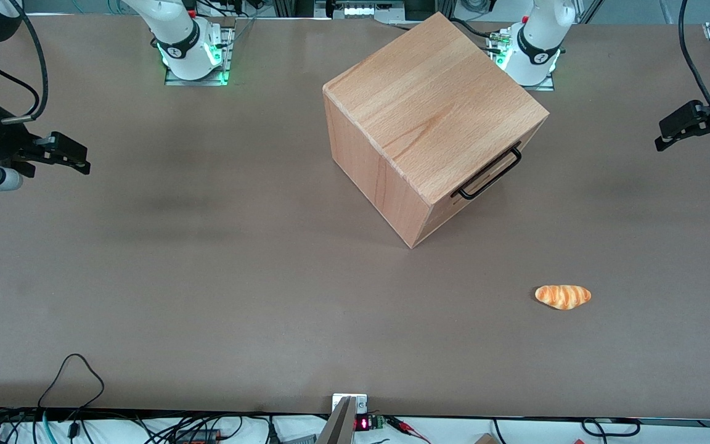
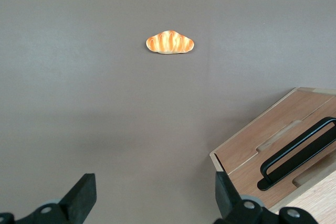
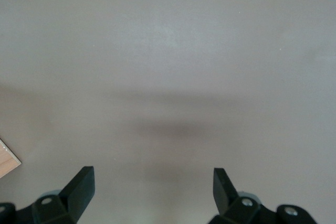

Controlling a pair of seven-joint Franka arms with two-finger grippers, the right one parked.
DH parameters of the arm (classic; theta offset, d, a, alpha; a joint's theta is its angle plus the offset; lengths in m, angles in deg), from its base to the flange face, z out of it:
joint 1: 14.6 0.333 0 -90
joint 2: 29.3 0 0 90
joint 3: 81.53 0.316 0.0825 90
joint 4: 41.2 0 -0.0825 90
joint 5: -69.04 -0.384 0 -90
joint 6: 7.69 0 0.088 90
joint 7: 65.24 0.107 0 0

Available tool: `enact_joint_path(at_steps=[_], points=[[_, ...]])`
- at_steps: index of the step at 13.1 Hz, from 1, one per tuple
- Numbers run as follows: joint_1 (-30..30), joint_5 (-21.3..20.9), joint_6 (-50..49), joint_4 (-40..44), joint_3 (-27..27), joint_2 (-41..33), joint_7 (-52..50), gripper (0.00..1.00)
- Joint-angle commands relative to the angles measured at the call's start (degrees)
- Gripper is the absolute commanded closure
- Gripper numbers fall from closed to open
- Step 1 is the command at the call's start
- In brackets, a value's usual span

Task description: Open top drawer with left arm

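Top drawer point(image 1: 484, 179) shut, flush in wood cabinet point(image 1: 429, 117) mid tabletop point(image 1: 207, 277). Black handle point(image 2: 296, 153) untouched. Left arm's gripper point(image 1: 678, 132) hangs well apart, at working arm's end, jaws wide apart, holding nothing. Reach, grab, pull all left.

Landmark: cabinet point(image 1: 429, 117).
Left arm's gripper point(image 1: 663, 137) hangs above table point(image 1: 207, 277), well apart from cabinet, toward working arm's end, fingers point(image 2: 84, 195) spread wide, nothing between them.
Bare table between gripper and cabinet's drawer face; no obstacle there.
Top drawer point(image 2: 273, 145) shut; black bar handle point(image 1: 490, 174) stands proud of front, gap under bar visible.
Croissant point(image 1: 563, 296) lies nearer front camera than cabinet, apart from its front.
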Motion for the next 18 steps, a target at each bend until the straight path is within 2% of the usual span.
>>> enact_joint_path(at_steps=[1,14,18], points=[[0.1,0.8,-1.4,2.5,0.2,2.1,-0.2,0.0],[-0.8,0.7,-1.4,2.5,-0.2,2.3,0.7,0.0],[-1.0,0.8,-1.4,2.4,-2.2,3.0,2.5,0.0]])
